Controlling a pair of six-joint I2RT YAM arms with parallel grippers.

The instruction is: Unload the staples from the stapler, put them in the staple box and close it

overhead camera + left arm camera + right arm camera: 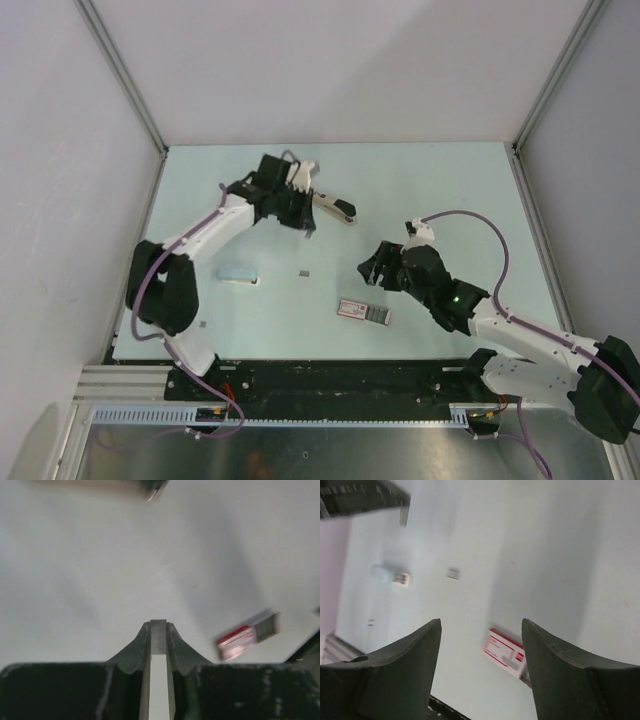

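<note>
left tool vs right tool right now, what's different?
Left tool is nearly shut, pinching a small grey piece at its tips; right tool stands wide open with nothing between. Left tool is far back, near the stapler; right tool is nearer, right of centre, just beyond the pink-and-white box. Both are black.

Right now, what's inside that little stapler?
The stapler shows only its cream and black outside; its inside is covered. One small grey sliver, the staples, lies apart from it on the table.
</note>
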